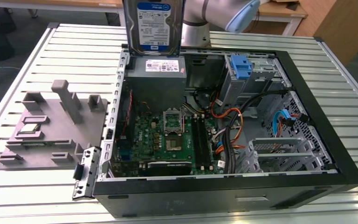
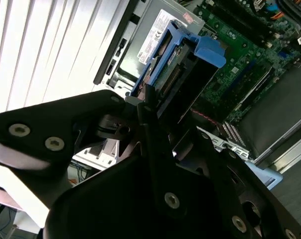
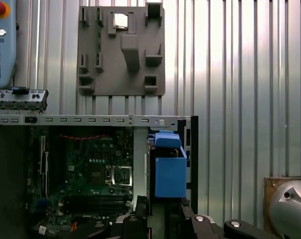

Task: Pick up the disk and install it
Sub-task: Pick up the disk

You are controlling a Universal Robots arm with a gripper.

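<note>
Slatted metal table (image 1: 30,196) under everything. Exterior view, going from its left to its right:
- Grey fixture plate (image 1: 48,140) with upright pegs, and a small square chip (image 1: 30,129) sitting in it.
- Open computer case (image 1: 347,172) lying on its side.
- Disk (image 1: 153,25) held upright in the air over the case's back edge, blue-and-white label facing the camera. It is just above the power supply (image 1: 157,77), which has a white sticker.
- Green motherboard (image 1: 166,140) below that.
- Bare blue bracket (image 1: 240,66) in the drive cage, further right.

First wrist view: gripper (image 3: 161,206) clamped on the disk, black jaws on either side of its blue rails.
</note>
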